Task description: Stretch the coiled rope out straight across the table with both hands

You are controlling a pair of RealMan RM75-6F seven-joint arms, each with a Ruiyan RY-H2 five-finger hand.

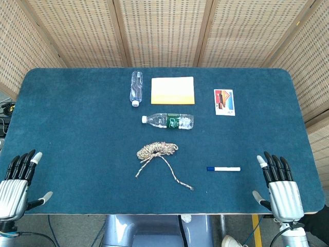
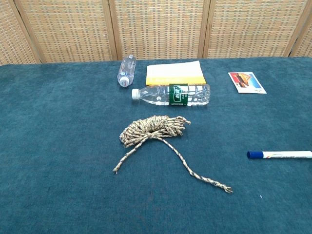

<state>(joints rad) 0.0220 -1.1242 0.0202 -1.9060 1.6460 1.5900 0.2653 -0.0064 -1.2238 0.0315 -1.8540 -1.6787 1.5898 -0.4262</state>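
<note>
Hands (image 1: 18,177) (image 1: 280,180) splayed, empty (head view only); rope (image 2: 155,127) coiled.

I note bare worktop (image 1: 77,134) between my left hand (image 1: 18,180) and the rope (image 1: 158,154). On my right hand's (image 1: 280,185) path a marker (image 1: 224,169) lies near the front edge. A green-label bottle (image 1: 168,121) lies just behind the coil.
</note>
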